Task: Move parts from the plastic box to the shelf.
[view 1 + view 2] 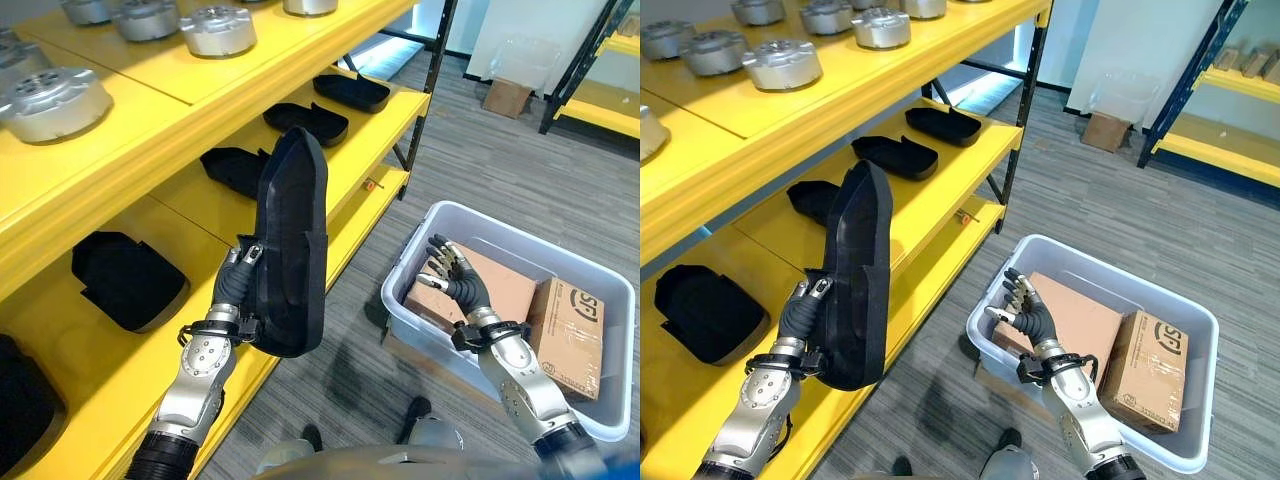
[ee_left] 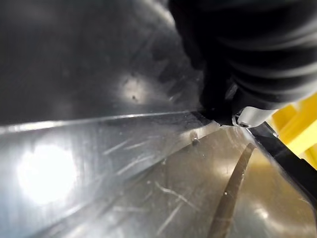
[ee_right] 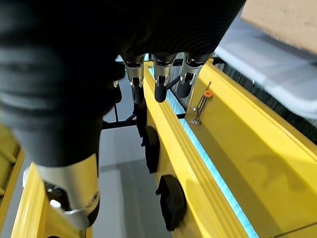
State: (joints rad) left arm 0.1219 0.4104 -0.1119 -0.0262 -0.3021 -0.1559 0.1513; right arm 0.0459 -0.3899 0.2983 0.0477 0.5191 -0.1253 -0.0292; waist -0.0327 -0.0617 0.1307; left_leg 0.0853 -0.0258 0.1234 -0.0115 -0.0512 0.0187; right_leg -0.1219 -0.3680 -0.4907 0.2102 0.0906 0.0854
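A long black moulded part [image 1: 291,245], boat-shaped with a pointed upper end and a raised rim, stands nearly upright in the air just in front of the yellow shelf [image 1: 300,75], level with its middle tier. The left hand [image 1: 243,272] grips it low down from the shelf side, fingers curled against the part's edge; in the left wrist view the part's glossy, scratched dark surface lies right against the hand's cover.

Behind the held part, on the middle tier, lie five similar black shells in a row: two near the robot [image 1: 128,279], one partly hidden by the held part [image 1: 232,168], and two further along [image 1: 306,122] [image 1: 352,91]. The held part's tip stops short of the lip of the upper tier as seen from above. On that upper tier sit round silver metal motor housings [image 1: 217,30], ribbed and flanged, spaced apart.

On the grey striped floor [image 1: 480,160] to the right stands the pale grey plastic box [image 1: 462,222], with rounded corners and a thick rim. Inside it are two brown cardboard cartons, a flat one [image 1: 505,285] and one with black print [image 1: 568,335] leaning beside it. The right hand [image 1: 452,275] hovers over the box's near side, above the flat carton, fingers spread and loosely bent, holding nothing.

Further off, a small cardboard box [image 1: 507,97] and a clear plastic bag [image 1: 525,55] rest by the wall, beside another yellow rack [image 1: 600,105].
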